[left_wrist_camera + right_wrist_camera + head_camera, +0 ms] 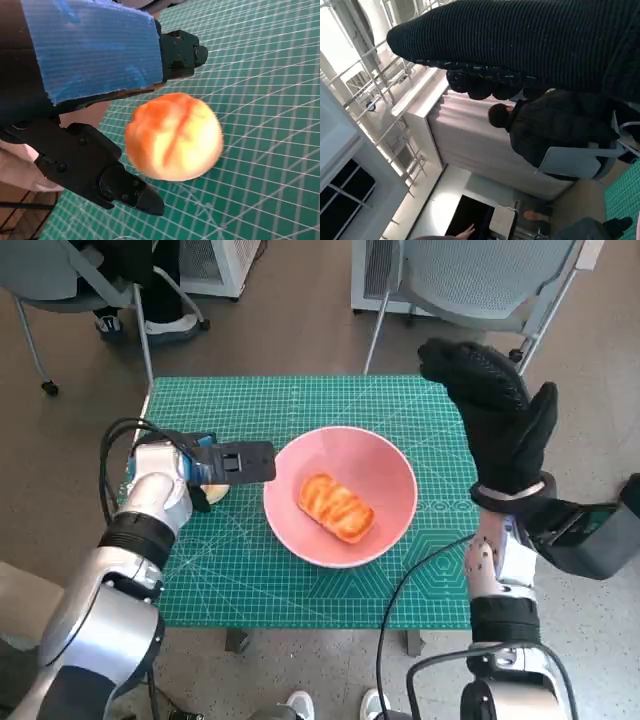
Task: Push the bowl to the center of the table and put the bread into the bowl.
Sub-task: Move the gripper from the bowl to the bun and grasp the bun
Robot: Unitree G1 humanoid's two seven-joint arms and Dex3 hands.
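Head view looks steeply down on the green mat; left wrist views it close; right wrist faces the room.

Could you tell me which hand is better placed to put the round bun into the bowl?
Left: the left hand is at the bun beside the bowl; the right hand is raised off to the far side.

Left hand low, fingers apart, empty. Right hand raised, fingers spread, empty.

Brown floor, grey mesh chairs beyond the table, white cabinet, bright barred windows, seated person
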